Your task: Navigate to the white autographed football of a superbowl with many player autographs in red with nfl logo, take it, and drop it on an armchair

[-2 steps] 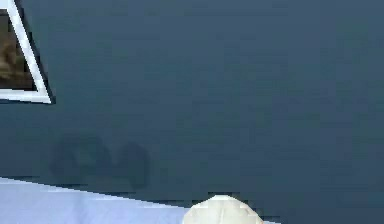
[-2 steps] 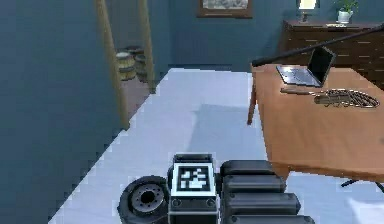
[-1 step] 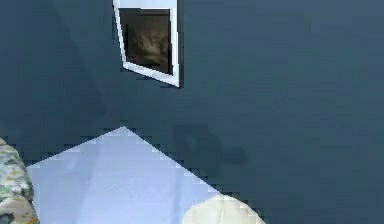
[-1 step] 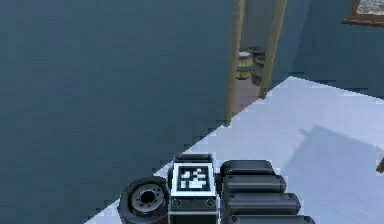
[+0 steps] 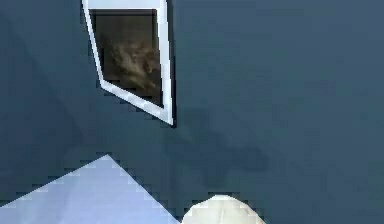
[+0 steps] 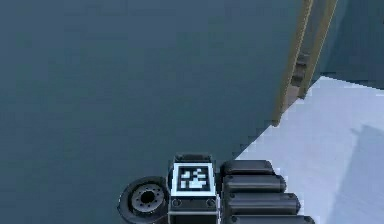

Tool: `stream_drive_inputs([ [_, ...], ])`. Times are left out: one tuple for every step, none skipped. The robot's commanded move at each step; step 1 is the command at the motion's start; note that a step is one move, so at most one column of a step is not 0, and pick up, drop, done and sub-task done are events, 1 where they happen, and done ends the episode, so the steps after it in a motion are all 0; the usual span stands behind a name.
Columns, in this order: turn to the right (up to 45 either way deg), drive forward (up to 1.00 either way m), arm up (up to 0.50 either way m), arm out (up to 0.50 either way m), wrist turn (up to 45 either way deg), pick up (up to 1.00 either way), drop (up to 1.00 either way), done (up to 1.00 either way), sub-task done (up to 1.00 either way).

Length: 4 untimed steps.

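A cream-white rounded lump point(image 5: 222, 212), markings too small to tell, sits at the forward view's bottom edge below the dark blue wall point(image 5: 280, 90). The gripper point(image 6: 148, 198) is low; its grip and load I cannot tell.

matt dark wall point(image 5: 290, 70), smooth white picture frame point(image 5: 168, 70), wood-look ladder point(image 6: 297, 60), smooth pale floor point(image 6: 340, 140)

Floor point(image 5: 95, 190): pale grey-blue wedge at the forward view's lower left, meeting the dark blue wall point(image 5: 280, 90). Pale rounded blob point(image 5: 222, 212) at the bottom edge; contact with floor unclear. Arm side view: wooden ladder point(image 6: 297, 70) rises from the floor at right.
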Motion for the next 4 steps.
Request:
stream_drive_inputs([
  [-36.0,0.0,0.0,0.0,0.0,0.0,0.0,0.0,0.0],
  [0.0,1.0,0.0,0.0,0.0,0.0,0.0,0.0,0.0],
  [-6.0,0.0,0.0,0.0,0.0,0.0,0.0,0.0,0.0],
  [0.0,0.4,0.0,0.0,0.0,0.0,0.0,0.0,0.0],
])
